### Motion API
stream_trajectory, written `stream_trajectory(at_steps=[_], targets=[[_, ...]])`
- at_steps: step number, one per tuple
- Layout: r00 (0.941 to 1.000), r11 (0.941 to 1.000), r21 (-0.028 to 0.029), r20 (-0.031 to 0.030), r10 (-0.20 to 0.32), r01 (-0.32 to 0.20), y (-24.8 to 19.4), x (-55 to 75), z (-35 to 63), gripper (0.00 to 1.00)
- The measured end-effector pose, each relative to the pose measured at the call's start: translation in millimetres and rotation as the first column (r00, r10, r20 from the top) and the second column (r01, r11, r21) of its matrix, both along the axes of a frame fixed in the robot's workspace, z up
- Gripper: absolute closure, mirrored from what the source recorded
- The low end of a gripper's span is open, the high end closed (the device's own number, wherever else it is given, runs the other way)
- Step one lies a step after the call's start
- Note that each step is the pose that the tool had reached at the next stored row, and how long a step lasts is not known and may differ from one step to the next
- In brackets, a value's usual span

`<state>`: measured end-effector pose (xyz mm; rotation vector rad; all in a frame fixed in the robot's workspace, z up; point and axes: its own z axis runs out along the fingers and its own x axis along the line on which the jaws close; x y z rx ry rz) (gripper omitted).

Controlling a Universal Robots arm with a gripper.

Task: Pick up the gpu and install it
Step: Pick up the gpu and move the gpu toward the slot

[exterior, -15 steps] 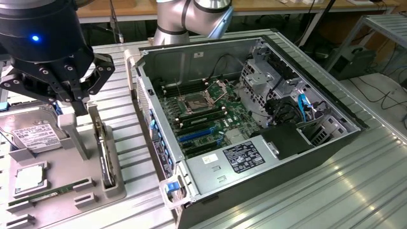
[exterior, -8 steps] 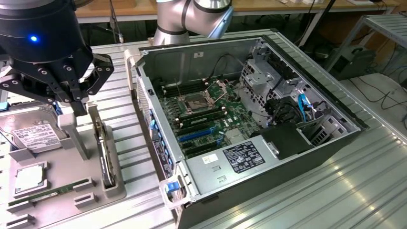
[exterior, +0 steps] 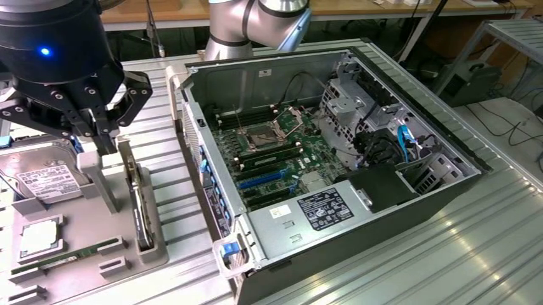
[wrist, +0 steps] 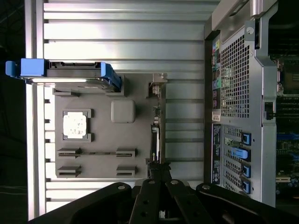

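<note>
Exterior camera looks obliquely down; wrist camera straight down; both share tray (exterior: 81, 222).

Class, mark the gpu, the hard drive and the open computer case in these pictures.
gpu (exterior: 137, 203): exterior view, top edge of the upright card.
hard drive (exterior: 44, 181): exterior view, its white label.
computer case (exterior: 246, 81): exterior view, bare grey inner wall.

**Ribbed metal table, two loads**

The table (exterior: 475, 254) is silver metal with long raised ribs. A flat grey tray (exterior: 81, 238) lies on it close to the edge at the exterior view's left. Beside the tray, a strip of bare ribs between them, a black computer case (exterior: 357, 254) lies on its side, open face up, reaching towards the opposite edge.
</note>
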<state>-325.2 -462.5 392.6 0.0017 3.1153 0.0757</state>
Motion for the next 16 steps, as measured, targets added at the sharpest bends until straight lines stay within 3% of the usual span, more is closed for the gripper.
stream_trajectory(at_steps=[2, 3, 5, 8, 10, 11, 16], targets=[[1.0, 1.0, 0.0001, 0.0, 0.0, 0.0, 0.0, 0.0, 0.0, 0.83], [1.0, 1.0, 0.0001, 0.0, 0.0, 0.0, 0.0, 0.0, 0.0, 0.7], [1.0, 1.0, 0.0001, 0.0, 0.0, 0.0, 0.0, 0.0, 0.0, 0.7], [1.0, 1.0, 0.0001, 0.0, 0.0, 0.0, 0.0, 0.0, 0.0, 0.52], [1.0, 1.0, -0.0017, 0.0, 0.0, 0.0, 1.4, 0.0, -0.1, 0.52], [1.0, 1.0, -0.003, 0.0, 0.001, -0.001, 2.2, 0.1, 0.0, 0.46], [1.0, 1.0, -0.0029, -0.0005, 0.001, -0.001, 3.0, 0.1, -0.5, 0.46]])
